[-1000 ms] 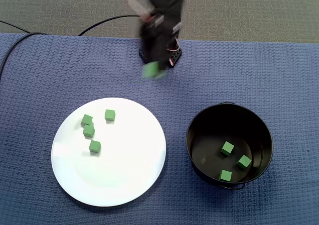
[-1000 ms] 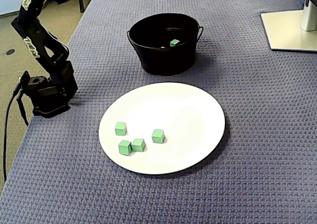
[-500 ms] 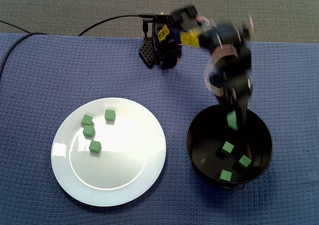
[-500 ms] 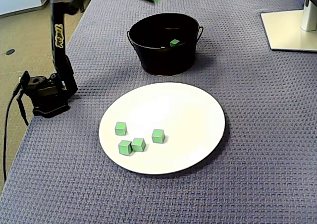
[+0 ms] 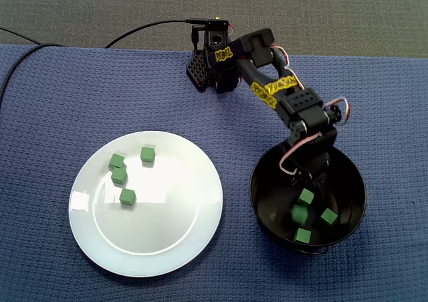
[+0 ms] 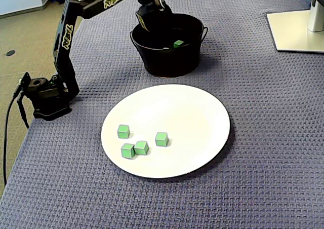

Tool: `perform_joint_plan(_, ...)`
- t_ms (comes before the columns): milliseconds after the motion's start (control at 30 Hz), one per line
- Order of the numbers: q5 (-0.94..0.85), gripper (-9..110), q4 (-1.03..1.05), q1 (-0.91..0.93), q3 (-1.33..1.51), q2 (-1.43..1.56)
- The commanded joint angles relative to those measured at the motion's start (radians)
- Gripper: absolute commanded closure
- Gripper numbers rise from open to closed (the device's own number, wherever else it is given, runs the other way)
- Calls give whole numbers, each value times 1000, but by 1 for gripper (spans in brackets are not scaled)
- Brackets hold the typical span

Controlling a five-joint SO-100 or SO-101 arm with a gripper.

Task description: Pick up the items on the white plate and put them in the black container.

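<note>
Several green cubes (image 5: 127, 196) lie on the left half of the white plate (image 5: 167, 212), seen again as a cluster of cubes (image 6: 141, 148) on the plate (image 6: 187, 115) in the other fixed view. The black pot (image 5: 355, 182) holds three resting cubes (image 5: 328, 216). A fourth, blurred cube (image 5: 299, 213) is in the air inside it. My gripper (image 5: 306, 180) hangs open just inside the pot's far side, right above that blurred cube. From the side, the gripper (image 6: 153, 27) dips behind the pot's (image 6: 167, 62) far left rim, and one cube (image 6: 178, 43) shows inside.
The arm's base (image 5: 214, 68) sits at the far edge of the blue woven cloth, with a black cable (image 5: 147, 27) running off to the left. A white stand foot (image 6: 296, 29) rests at the cloth's right in the side view.
The arm swung from above its base over to the pot carrying a green cube, lowered into the pot, and let the cube go; it now falls inside.
</note>
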Motion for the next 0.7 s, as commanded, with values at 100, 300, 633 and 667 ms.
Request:
perform_joint_plan(100, -41, 71, 216, 302, -250, 451)
perform_joint_plan(300, -52, 66, 252, 851, -176, 661)
perform_joint_plan(633, -250, 66, 144, 1290, 394, 560)
perform_joint_plan(667, -279, 66, 98, 1302, 460, 535)
